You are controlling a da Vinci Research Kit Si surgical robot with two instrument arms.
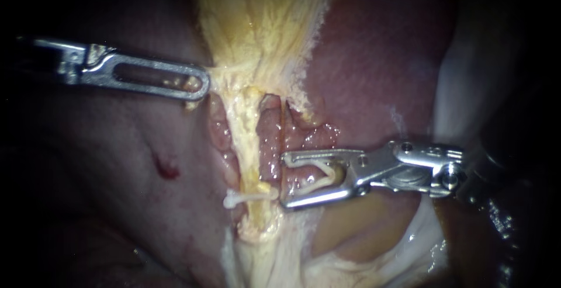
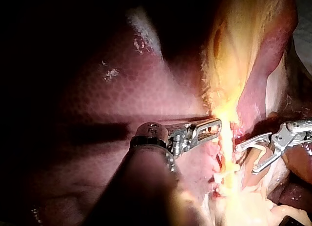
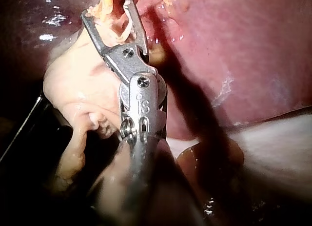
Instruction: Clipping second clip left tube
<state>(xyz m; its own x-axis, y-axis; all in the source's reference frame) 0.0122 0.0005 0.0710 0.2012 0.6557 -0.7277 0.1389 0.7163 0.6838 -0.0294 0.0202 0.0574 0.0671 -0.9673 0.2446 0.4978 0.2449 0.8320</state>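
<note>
My left instrument (image 1: 198, 86) comes in from the left, its slotted jaws shut on the edge of the yellowish gallbladder (image 1: 263, 25). Below that, the pale yellow left tube (image 1: 248, 142) runs downward with one white clip (image 1: 251, 196) across it. My right instrument (image 1: 284, 181) comes in from the right. Its jaws stand wide apart and hold an open white clip (image 1: 324, 174) that touches both of them. Their tips lie just right of the left tube, a little above the clip on it, beside a pink tube (image 1: 270, 142). The right wrist view shows the same spread jaws (image 3: 107, 6).
Dark red liver (image 1: 374, 72) surrounds the field, with a small bloody spot (image 1: 166, 168) on the left side. Pale fatty tissue (image 1: 350, 247) lies under the right instrument's shaft. White gauze-like material (image 1: 461, 89) sits at the far right.
</note>
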